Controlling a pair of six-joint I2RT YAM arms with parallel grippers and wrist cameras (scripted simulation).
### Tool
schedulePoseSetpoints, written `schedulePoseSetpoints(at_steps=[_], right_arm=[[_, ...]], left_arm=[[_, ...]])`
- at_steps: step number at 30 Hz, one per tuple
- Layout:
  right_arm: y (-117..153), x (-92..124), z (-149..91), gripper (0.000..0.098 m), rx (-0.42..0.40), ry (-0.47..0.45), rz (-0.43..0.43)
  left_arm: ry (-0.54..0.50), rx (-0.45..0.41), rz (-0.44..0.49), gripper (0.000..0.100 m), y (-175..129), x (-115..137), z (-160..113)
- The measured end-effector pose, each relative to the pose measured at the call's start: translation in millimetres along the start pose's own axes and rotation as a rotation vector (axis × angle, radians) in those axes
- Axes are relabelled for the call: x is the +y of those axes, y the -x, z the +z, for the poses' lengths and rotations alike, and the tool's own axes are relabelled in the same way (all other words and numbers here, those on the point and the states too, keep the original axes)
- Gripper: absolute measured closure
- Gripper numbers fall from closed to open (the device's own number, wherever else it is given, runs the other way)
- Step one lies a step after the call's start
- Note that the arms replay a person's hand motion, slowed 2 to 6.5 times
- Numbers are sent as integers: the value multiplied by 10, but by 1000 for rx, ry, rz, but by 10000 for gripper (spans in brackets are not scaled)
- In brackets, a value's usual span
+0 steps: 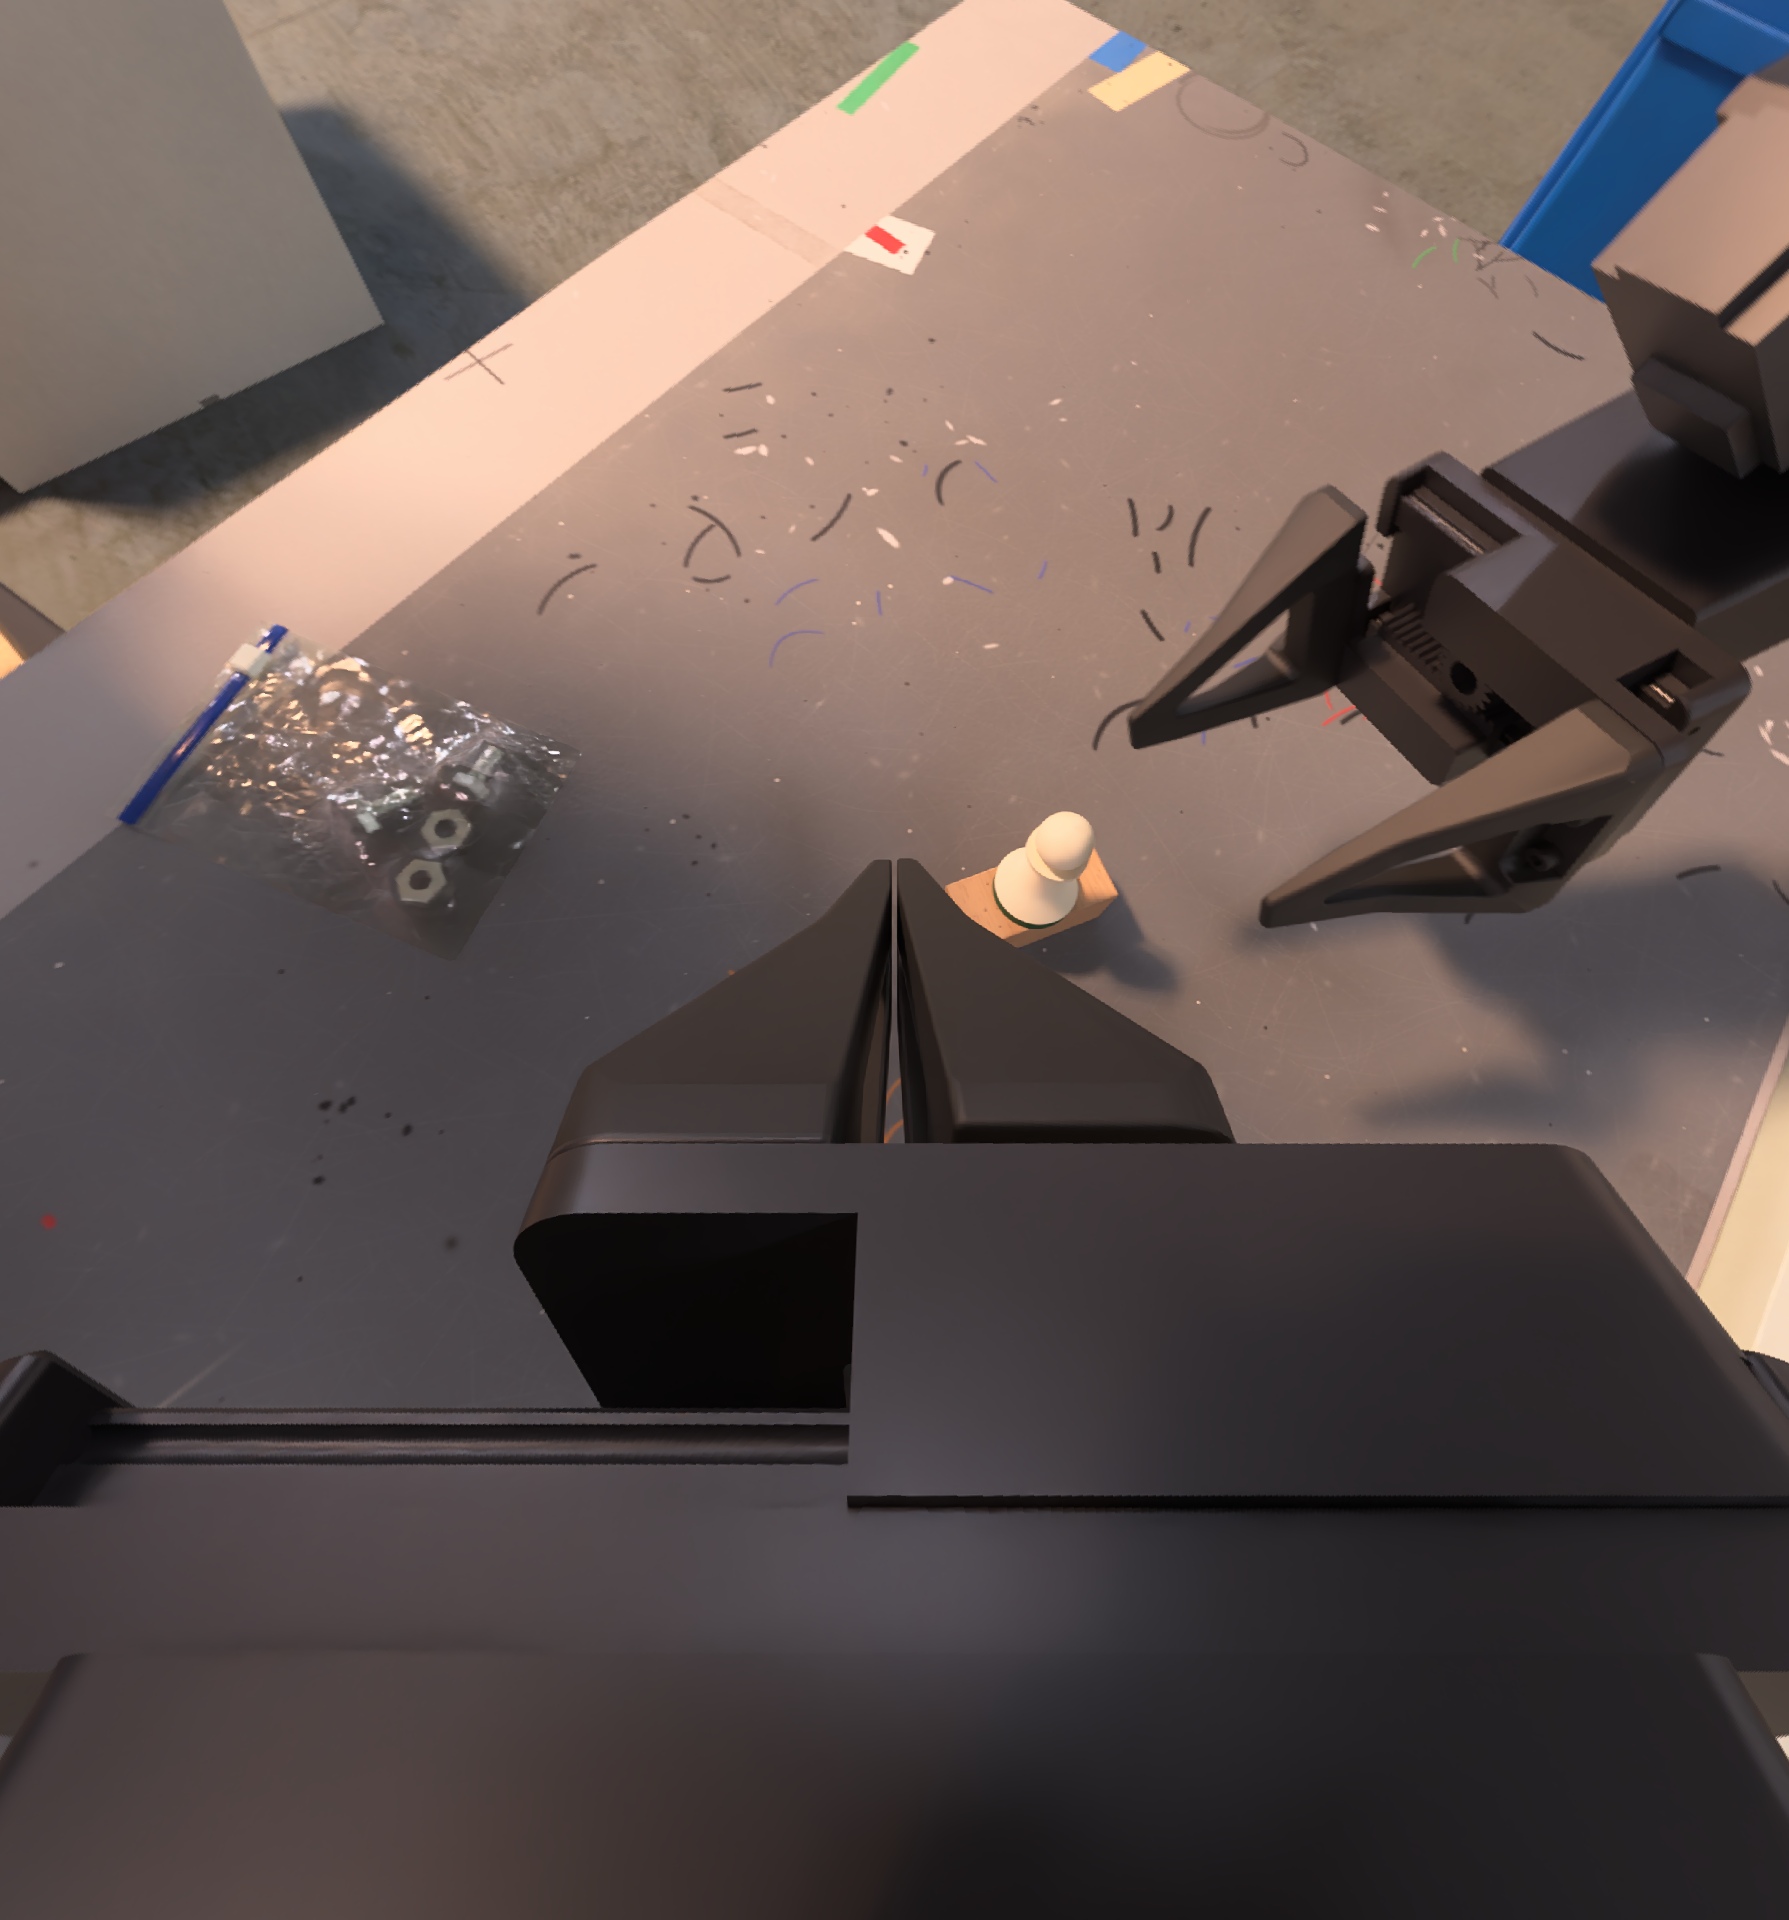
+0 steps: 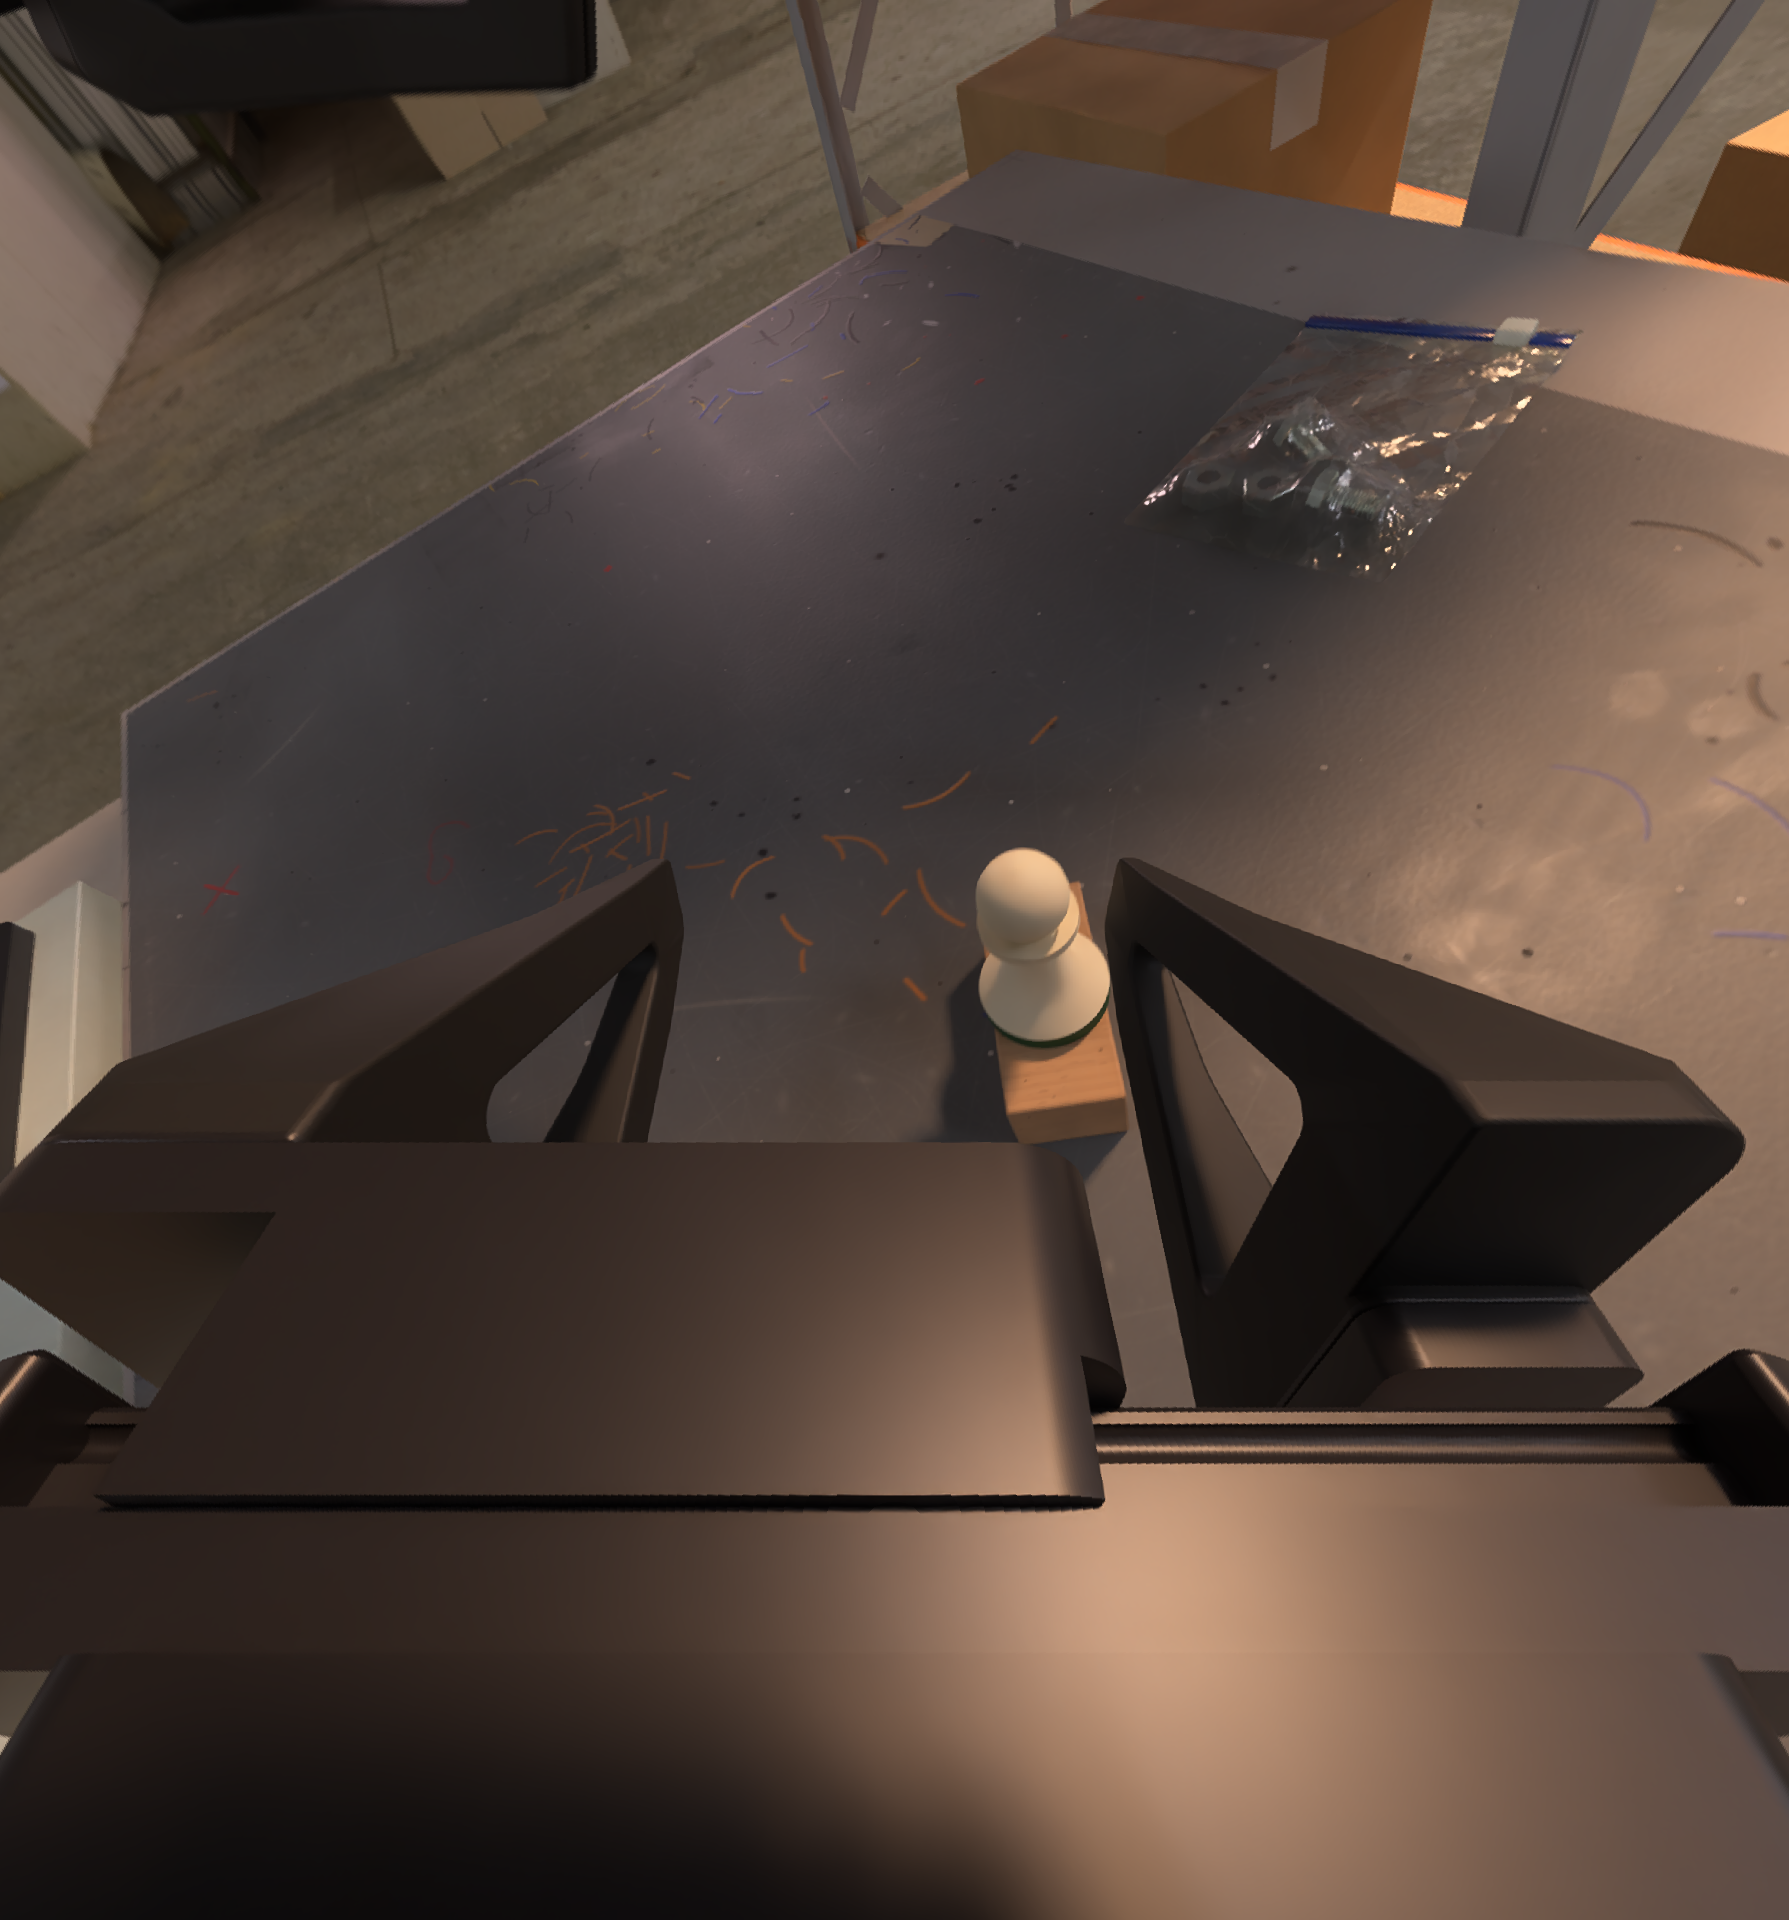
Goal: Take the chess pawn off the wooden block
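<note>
While the white pawn [image 2: 1037, 961] is standing upright on the block [image 2: 1064, 1091] on the table [image 2: 661, 623], the right gripper [image 2: 895, 883] is hanging spread wide, empty, the pawn near its right finger. The left gripper [image 1: 894, 868] is sitting clenched and empty beside the block. A clear bag [image 1: 350, 769] of nuts is lying apart; no writing is legible.

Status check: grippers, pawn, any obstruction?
Left gripper shut, empty. Right gripper open, nearing pawn, upright on block. Hardware bag well clear.
</note>
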State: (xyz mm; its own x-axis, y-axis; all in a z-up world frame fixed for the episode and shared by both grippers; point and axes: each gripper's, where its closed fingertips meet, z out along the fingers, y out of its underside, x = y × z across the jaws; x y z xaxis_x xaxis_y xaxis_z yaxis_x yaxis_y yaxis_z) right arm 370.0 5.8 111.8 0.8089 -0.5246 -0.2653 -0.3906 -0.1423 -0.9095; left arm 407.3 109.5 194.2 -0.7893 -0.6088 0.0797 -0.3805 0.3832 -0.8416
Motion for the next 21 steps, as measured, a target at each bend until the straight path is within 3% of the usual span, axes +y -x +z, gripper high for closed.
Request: schedulePoseSetpoints(at_steps=[5,13,17,21], right_arm=[[-46,-52,121,273,-11,59,-31],[-145,104,324,304,-33,157,-1],[-203,170,386,447,-26,165,5],[-230,155,413,737,-32,129,-14]], left_arm=[[1,51,-4,993,-84,33,85],[-30,126,-3,993,-194,-1,157],[-51,159,-9,993,-222,-13,184],[-71,181,-31,992,-169,6,201]])
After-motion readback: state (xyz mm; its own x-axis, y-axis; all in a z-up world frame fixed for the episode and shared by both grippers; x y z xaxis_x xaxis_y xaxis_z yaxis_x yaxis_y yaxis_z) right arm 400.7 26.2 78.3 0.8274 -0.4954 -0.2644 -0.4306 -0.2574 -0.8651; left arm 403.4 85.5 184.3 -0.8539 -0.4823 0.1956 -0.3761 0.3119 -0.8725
